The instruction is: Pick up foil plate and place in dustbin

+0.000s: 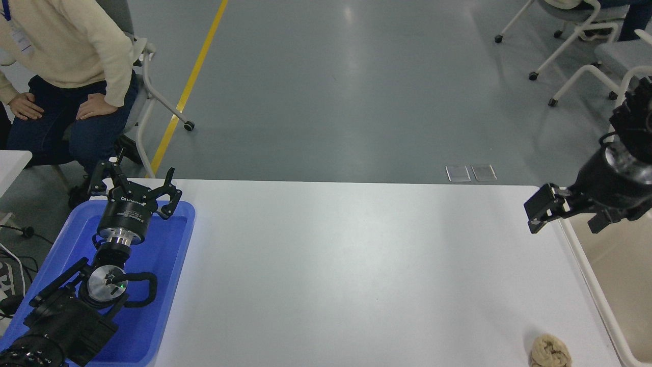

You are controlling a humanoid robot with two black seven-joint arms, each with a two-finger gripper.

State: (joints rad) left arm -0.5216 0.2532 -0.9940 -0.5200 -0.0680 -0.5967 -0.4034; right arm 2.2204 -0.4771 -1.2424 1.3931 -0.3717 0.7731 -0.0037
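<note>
Two grippers are showing. The left gripper (pixel 133 189) is hanging spread over the blue tray (pixel 173 285). Further right, the tan ball (pixel 549 351) is sitting near the edge of the table (pixel 356 265), where a low sweep risks knocking it off. The right gripper (pixel 569 215) is hovering spread and empty just beside the rim of the dustbin (pixel 629 295), which it could clip. The foil plate is showing nowhere, so its look cannot be told.

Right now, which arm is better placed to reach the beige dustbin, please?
Right: the right end effector hovers at the dustbin's rim; the left end effector sits over the blue tray, across the table.
</note>
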